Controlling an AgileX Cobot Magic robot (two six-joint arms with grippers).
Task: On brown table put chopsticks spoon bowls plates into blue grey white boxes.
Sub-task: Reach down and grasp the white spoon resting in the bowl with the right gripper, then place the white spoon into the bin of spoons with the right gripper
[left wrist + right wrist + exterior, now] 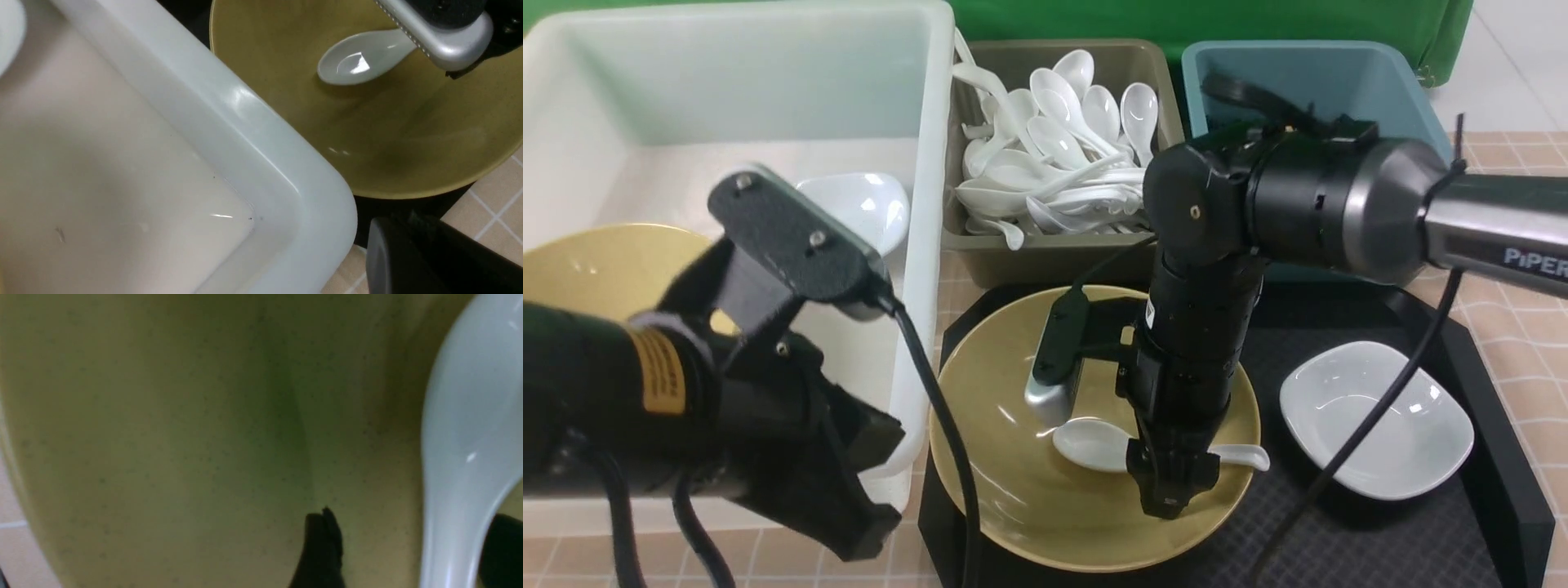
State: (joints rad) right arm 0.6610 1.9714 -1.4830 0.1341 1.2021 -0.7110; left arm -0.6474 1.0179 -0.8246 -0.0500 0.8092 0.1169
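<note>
Right wrist view, lower right: my right fingers point(322, 547), spread, straddle the spoon point(461, 449) at its handle, ready to pinch.

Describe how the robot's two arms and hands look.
Both arms are mostly black, with black cables. The right arm has a silver-grey section lettered PIPER in white; the left arm carries a yellow label. The right hand and left hand are black.

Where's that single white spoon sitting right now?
In the front view, the spoon lies in the yellow bowl on the black tray, centre, straddled by the fingers of the right gripper.
</note>
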